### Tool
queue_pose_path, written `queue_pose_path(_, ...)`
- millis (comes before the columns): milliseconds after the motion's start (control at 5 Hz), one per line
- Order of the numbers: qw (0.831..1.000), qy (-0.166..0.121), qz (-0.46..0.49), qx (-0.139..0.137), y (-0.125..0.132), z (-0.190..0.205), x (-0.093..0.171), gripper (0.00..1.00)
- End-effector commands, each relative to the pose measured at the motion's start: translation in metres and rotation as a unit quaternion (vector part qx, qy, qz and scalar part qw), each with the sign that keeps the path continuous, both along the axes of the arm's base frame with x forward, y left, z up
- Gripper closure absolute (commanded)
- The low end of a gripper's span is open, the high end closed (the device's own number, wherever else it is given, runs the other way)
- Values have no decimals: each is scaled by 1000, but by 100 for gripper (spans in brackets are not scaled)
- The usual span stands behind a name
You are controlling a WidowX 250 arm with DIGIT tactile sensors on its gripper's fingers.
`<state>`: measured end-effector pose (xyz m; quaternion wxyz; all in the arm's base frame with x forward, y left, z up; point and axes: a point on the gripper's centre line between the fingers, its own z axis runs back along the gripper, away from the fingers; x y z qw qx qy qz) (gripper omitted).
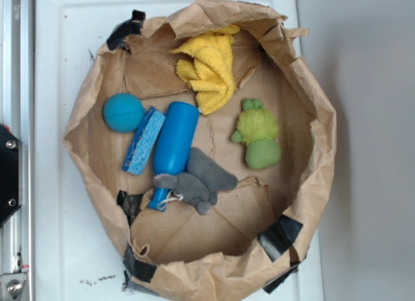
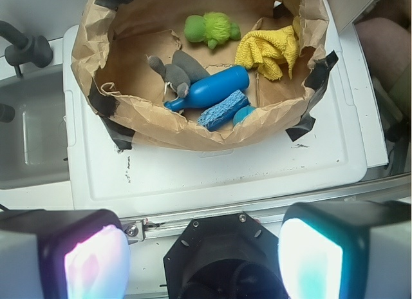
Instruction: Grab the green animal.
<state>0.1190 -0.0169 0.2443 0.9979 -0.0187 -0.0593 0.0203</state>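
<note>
The claw [image 2: 203,250] stands wide and empty, so this looks like the approach step. The fuzzy lime-green plush animal [image 2: 212,28] lies far ahead, inside the crumpled brown paper basin [image 2: 161,135]; the next move calls for reaching over its near wall.

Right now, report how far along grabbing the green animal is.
Nothing is done yet. The green animal lies untouched in the paper bag, beside the yellow towel. The pincer is open, empty and outside the bag. Left: the approach, closing on the toy, and the lift.
</note>
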Motion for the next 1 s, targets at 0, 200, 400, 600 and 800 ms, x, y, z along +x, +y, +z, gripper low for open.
queue_pose_path(0,1000,0,0,0,0,0,0,0)
queue_pose_path(200,999,5,45,-8,-3,-5,50,0)
queue_pose_path(400,999,-13,29,-7,-2,-6,100,0)
queue_pose_path(600,998,-26,-58,-9,0,-12,146,0)
queue_pose_path(800,998,-26,-58,-9,0,-12,146,0)
